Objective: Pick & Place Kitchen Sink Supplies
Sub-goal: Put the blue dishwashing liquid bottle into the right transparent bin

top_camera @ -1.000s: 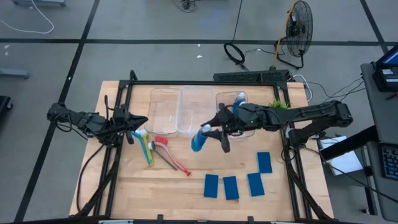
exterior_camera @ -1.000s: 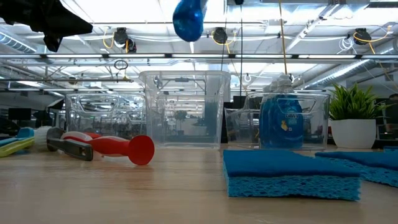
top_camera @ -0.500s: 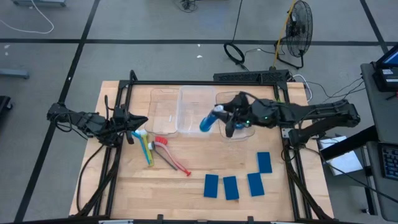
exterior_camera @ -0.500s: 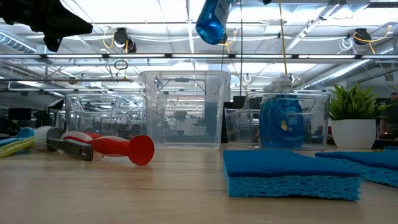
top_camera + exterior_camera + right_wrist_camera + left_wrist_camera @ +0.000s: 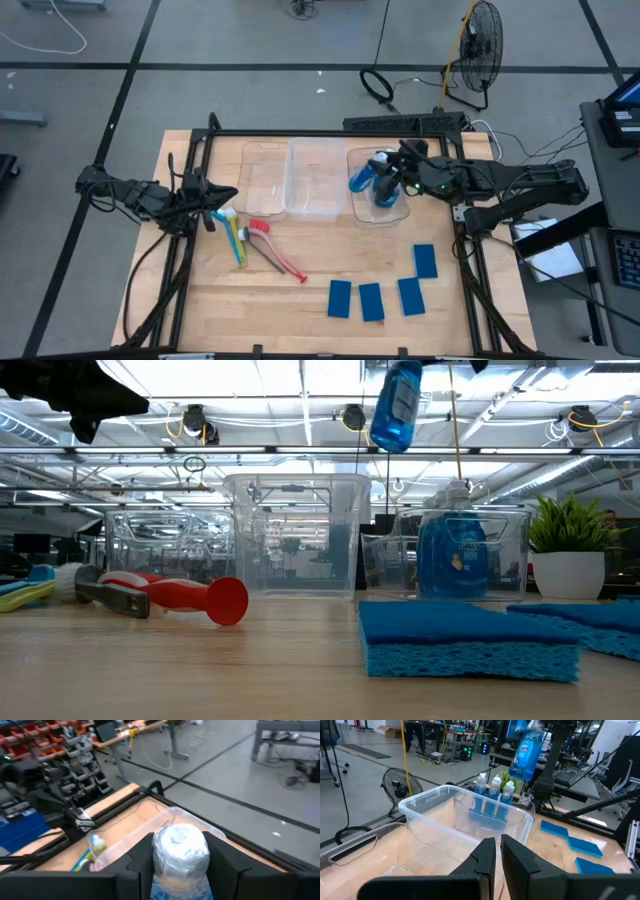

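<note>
Right pincer (image 5: 383, 180): extended over the right-hand clear bin (image 5: 375, 213), clamped on a blue-and-white bottle (image 5: 361, 178) held aloft. Left pincer (image 5: 232, 193): fingers narrowed together, holding nothing, parked well left of that bin.

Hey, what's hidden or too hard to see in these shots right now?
- Right gripper: low view cuts it off at the top edge; only the held bottle shows.
- Bottles already in the right bin: high view, the right arm covers them; the left wrist view shows three.
- Light blue brush: low view, cut off by the left edge.
</note>
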Robot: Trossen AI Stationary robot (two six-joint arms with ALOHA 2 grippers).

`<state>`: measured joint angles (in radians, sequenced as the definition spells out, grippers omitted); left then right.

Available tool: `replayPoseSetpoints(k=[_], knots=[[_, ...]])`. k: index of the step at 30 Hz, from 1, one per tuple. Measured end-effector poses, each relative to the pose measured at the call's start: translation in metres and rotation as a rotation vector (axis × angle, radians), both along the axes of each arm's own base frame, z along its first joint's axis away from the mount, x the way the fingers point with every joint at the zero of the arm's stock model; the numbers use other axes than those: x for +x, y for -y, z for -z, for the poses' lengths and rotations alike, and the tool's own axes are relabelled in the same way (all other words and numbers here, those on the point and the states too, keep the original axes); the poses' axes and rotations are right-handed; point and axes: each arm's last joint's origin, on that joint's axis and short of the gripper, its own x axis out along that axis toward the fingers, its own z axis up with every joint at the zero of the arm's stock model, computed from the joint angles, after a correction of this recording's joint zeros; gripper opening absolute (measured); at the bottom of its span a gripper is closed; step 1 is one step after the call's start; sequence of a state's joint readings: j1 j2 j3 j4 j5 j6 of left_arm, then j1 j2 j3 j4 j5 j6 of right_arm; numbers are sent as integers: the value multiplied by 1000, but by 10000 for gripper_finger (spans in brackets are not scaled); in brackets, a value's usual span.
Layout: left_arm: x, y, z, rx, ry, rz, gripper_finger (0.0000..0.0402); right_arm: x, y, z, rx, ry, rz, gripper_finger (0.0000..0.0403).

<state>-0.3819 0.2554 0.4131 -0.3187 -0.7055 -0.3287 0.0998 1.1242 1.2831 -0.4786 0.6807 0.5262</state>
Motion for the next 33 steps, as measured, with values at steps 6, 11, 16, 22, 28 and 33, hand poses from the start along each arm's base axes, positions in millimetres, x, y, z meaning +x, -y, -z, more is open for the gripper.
replayPoseSetpoints(k=[6,11,16,22,28,33], knots=[[0,0,0,-7,4,-1,33,-6,1,6,53,-41,26,128],[0,0,0,-23,9,-3,33,-10,1,14,100,-99,57,128],[0,0,0,-25,9,-3,33,-17,2,23,156,-170,104,128],[0,0,0,-25,10,-3,33,-25,2,34,242,-227,165,128],[0,0,0,-27,10,-3,33,-25,1,59,312,-264,197,131],[0,0,0,-27,10,-3,33,-24,1,81,334,-286,230,131]])
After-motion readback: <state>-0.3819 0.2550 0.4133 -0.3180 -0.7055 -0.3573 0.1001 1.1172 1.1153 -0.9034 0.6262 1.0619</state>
